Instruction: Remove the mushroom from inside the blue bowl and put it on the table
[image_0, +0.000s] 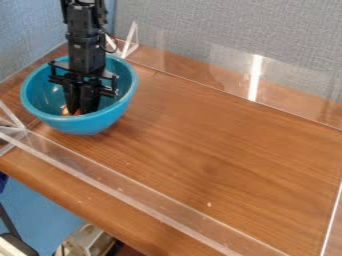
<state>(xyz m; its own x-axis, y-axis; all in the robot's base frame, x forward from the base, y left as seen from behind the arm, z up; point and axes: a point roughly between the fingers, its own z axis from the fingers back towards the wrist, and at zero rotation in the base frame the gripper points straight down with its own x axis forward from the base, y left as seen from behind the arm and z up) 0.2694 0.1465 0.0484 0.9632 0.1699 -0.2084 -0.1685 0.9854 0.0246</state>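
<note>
The blue bowl (114, 105) stands at the far left of the table (227, 150). My gripper (80, 100) reaches almost straight down into it, its dark fingers (70, 98) close together near the bowl's bottom. An orange-brown patch that looks like the mushroom (47, 96) shows inside the bowl, just left of the fingers. The fingers and the bowl's wall hide whether they are closed on it.
Low clear acrylic walls (254, 75) edge the tabletop on all sides, and one corner post rises just behind the bowl. Bare wood stretches from the bowl to the right and toward the front edge.
</note>
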